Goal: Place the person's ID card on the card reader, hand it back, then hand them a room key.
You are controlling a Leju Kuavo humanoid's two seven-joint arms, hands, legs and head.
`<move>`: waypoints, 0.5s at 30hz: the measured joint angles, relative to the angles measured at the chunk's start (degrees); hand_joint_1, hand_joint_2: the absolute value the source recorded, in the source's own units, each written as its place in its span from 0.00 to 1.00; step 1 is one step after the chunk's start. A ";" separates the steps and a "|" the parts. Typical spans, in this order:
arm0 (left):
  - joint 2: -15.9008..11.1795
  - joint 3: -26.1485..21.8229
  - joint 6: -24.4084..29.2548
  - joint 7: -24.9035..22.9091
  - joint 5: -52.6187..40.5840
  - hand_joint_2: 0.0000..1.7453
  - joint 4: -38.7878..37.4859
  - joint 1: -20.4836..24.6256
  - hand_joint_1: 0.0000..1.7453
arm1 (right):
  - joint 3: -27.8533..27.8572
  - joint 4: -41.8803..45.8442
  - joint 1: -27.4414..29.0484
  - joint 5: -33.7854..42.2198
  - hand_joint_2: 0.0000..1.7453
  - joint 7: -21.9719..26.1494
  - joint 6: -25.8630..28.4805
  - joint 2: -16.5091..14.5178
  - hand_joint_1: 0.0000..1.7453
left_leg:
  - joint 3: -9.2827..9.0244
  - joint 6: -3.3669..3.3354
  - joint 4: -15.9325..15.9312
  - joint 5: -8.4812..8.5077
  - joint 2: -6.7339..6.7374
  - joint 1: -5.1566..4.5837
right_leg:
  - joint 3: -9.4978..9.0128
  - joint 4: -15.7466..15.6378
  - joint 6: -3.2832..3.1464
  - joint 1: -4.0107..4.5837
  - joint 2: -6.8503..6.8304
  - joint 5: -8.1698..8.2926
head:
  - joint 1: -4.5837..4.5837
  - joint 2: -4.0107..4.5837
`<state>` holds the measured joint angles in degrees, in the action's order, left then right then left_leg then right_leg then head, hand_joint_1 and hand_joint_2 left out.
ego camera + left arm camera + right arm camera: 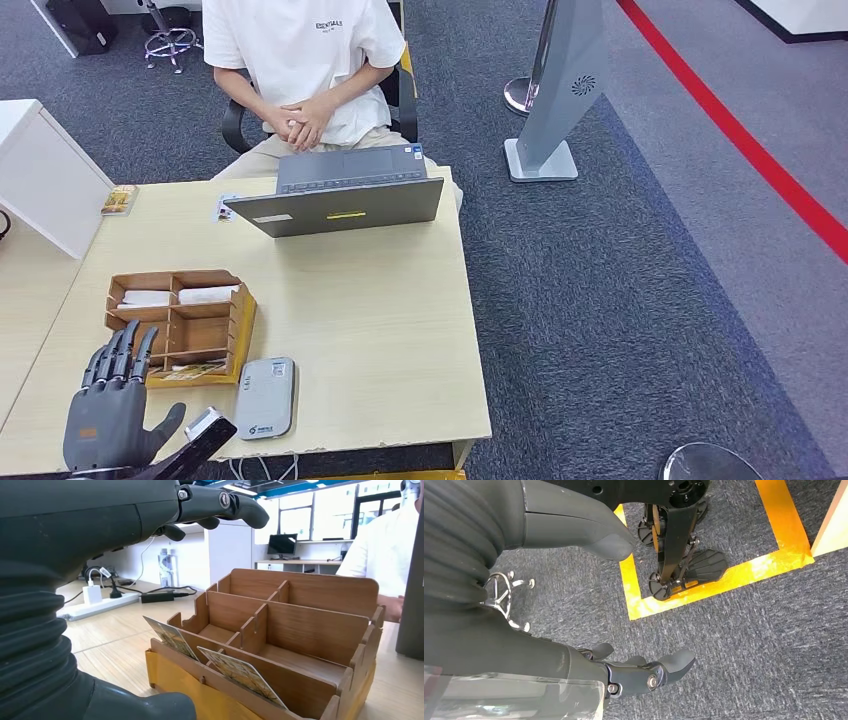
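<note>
The reader (266,398) lies bare at the desk's near edge, and what may be the ID card (224,208) sits at its 12 o'clock by the laptop (335,203) — too small to be sure — so nothing looks done. The left hand (112,410) hovers spread and empty at the reader's 9 o'clock, short of the organizer (183,326) holding cards (243,676). The right hand (644,672) hangs loosely open over carpet — holding nothing.

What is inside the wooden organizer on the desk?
The wooden organizer holds white cards in its far compartments and patterned cards leaning in the near slot. The middle compartments look empty, though their walls hide parts of the floors.
</note>
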<state>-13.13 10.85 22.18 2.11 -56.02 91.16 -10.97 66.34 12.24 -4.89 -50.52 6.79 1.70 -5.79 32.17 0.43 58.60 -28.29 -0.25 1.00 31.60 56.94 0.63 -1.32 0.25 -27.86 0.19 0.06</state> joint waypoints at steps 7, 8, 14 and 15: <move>0.72 -0.47 -0.01 0.00 -0.31 1.00 -1.21 0.95 0.00 | -0.02 0.00 -0.03 -0.72 1.00 -0.11 -0.02 0.00 0.00 | -0.01 0.00 0.00 0.00 0.00 0.00 | 0.00 0.00 0.00 0.00 -0.01 0.00 | -0.01 0.01; 0.91 -0.48 -0.02 0.01 -0.43 1.00 -1.51 1.26 0.00 | -0.04 0.00 -0.04 -0.80 1.00 -0.10 -0.05 0.00 0.00 | -0.01 0.00 0.00 0.00 -0.01 0.00 | 0.00 0.00 0.00 0.00 -0.01 0.00 | -0.01 0.01; 2.40 -0.49 -0.15 0.01 -1.63 1.00 -3.59 3.20 0.00 | -0.27 0.00 -0.06 -1.32 1.00 -0.11 -0.15 0.00 0.00 | -0.01 0.00 0.00 0.00 -0.01 0.00 | -0.01 0.00 0.00 0.00 0.00 0.00 | -0.01 0.01; 2.64 -0.49 -0.17 0.01 -1.75 1.00 -3.85 3.44 0.00 | -0.28 0.00 -0.07 -1.42 1.00 -0.12 -0.15 0.00 0.00 | -0.01 0.00 0.00 0.00 -0.01 0.00 | 0.00 0.00 0.00 0.00 0.00 0.00 | -0.01 0.01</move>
<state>-10.49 10.36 22.02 2.12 -57.77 87.31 -7.54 66.06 12.24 -4.95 -51.94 6.68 1.55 -5.79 32.16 0.43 58.61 -28.29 -0.26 1.00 31.59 56.94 0.64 -1.32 0.25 -27.86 0.19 0.07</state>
